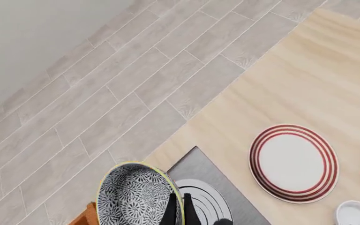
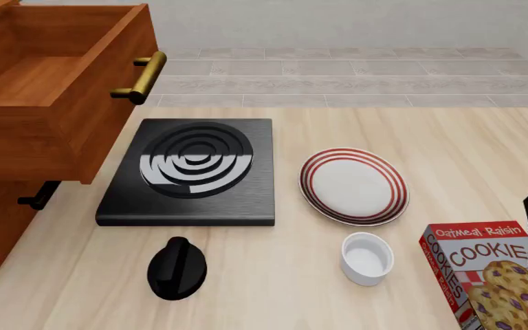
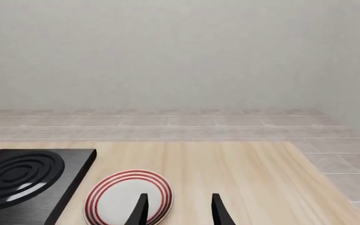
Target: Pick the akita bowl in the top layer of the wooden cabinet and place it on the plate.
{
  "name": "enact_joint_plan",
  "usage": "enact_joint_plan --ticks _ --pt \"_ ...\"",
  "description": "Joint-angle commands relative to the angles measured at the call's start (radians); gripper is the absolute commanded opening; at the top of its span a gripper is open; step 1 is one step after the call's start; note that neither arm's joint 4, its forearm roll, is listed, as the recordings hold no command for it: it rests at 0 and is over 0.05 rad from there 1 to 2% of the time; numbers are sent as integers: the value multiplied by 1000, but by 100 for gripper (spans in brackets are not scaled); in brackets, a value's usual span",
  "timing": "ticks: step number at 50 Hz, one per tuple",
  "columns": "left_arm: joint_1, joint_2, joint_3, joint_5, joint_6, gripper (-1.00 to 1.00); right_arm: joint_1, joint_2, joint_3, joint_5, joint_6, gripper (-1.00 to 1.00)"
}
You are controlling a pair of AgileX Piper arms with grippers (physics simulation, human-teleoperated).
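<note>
Left gripper [image 1: 180,209] is clamped on the rim of the akita bowl [image 1: 136,194], held above the stove [image 1: 208,187]. Right gripper [image 3: 178,208] stands wide, empty. Plate [image 2: 353,185] lies at the stove's three o'clock.

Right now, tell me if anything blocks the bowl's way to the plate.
Nothing visible does. The left gripper pinches the bowl by its rim, up off the table; the plate lies bare, with the stove and the cup beside it.
</note>
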Motion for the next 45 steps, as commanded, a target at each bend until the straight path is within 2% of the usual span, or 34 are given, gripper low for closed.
enact_joint_plan --ticks 1,16,26,45 --pt "-39 16 0 -22 2 -100 1 0 0 -1 -2 100" --pt "-102 43 30 -61 -5 -100 6 0 0 -2 -11 100" --pt "-127 75 -5 -60 16 -100 5 0 1 -3 -10 100" --pt "-192 119 34 -107 22 -100 4 0 1 -4 -16 100"
